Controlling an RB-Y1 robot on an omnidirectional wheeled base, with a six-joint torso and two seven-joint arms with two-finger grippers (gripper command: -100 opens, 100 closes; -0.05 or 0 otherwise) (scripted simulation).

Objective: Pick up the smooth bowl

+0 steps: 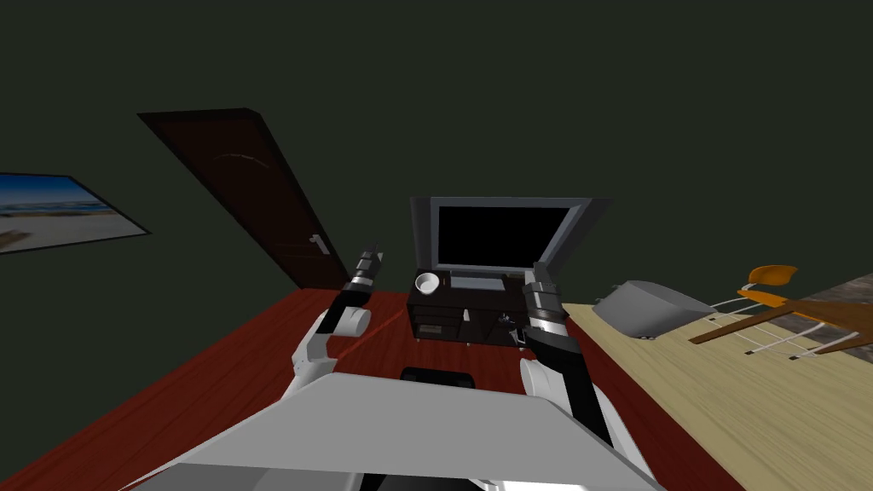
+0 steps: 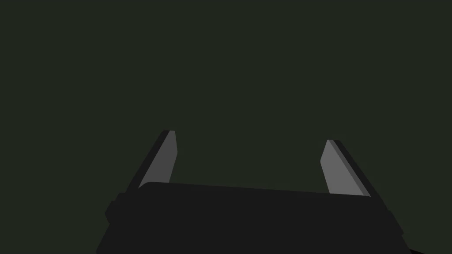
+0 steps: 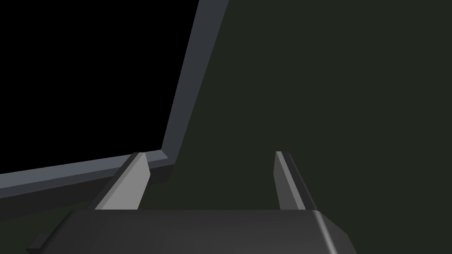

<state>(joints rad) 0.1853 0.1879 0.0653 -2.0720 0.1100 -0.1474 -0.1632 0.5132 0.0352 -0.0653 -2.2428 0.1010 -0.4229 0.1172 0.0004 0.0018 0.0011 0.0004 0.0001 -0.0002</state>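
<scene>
White bowl (image 1: 427, 282), TV stand's (image 1: 482, 303) left corner: probably light, stiff, slick, so pinch its rim. Your left end effector (image 2: 250, 136) and right end effector (image 3: 210, 153) both gape wide, empty.

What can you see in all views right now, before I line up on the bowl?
bowl: one, white, left end of the cabinet top
cabinet: one, dark, straight ahead at the wall
screen: one, black with a grey frame, on the cabinet
door: one, dark brown, left of the cabinet
picture: one, blue and sand, far-left wall
box: one, grey, right of the cabinet
chair: one, wood and orange, far right
left gripper: grey fingers, open
right gripper: grey fingers, open, by the screen's corner
</scene>
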